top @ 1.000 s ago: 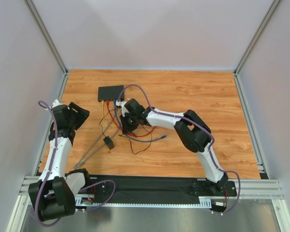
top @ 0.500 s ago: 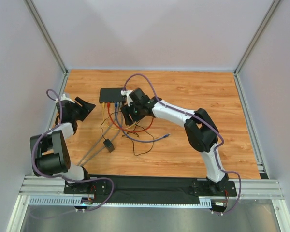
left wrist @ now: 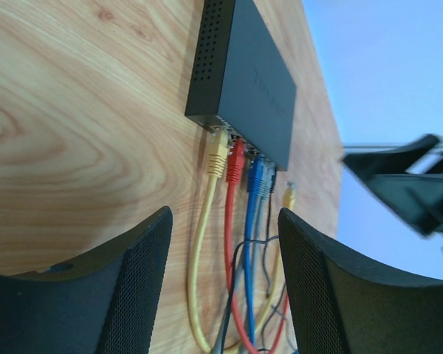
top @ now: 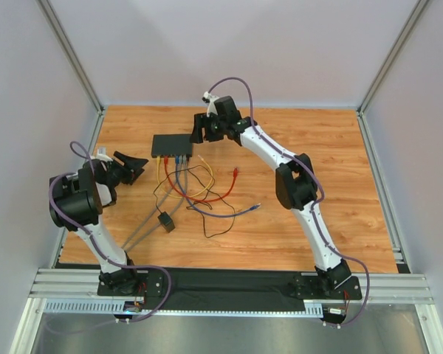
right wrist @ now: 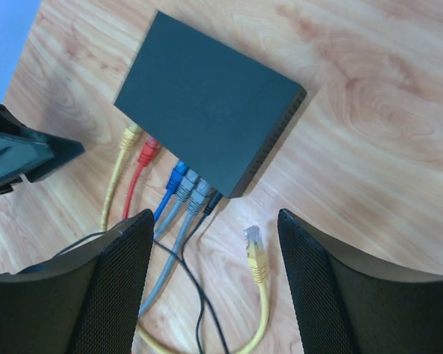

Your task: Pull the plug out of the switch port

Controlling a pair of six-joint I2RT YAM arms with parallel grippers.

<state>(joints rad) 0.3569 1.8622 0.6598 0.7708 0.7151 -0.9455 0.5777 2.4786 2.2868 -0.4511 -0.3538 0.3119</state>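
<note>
The black switch (top: 170, 144) (right wrist: 207, 103) (left wrist: 244, 81) lies flat on the wooden table. Along its near edge sit a yellow plug (right wrist: 131, 136), a red plug (right wrist: 148, 151), a blue one (right wrist: 177, 177), two grey ones and a black lead. A loose yellow plug (right wrist: 255, 254) (top: 201, 157) (left wrist: 289, 193) lies on the wood just off the switch's corner, in no port. My right gripper (right wrist: 214, 221) (top: 201, 131) hovers open above the switch's right end, holding nothing. My left gripper (left wrist: 223, 236) (top: 136, 164) stands open to the left of the switch, facing the port row, empty.
Tangled yellow, red, grey and black cables spread in front of the switch (top: 196, 195). A loose red plug (top: 236, 171) and a small black adapter block (top: 165, 219) lie among them. Metal frame posts and white walls border the table.
My right gripper opened, let go of the yellow plug and rose back toward the switch's far right corner. The left arm folded back, its gripper now lower and aimed at the ports.
</note>
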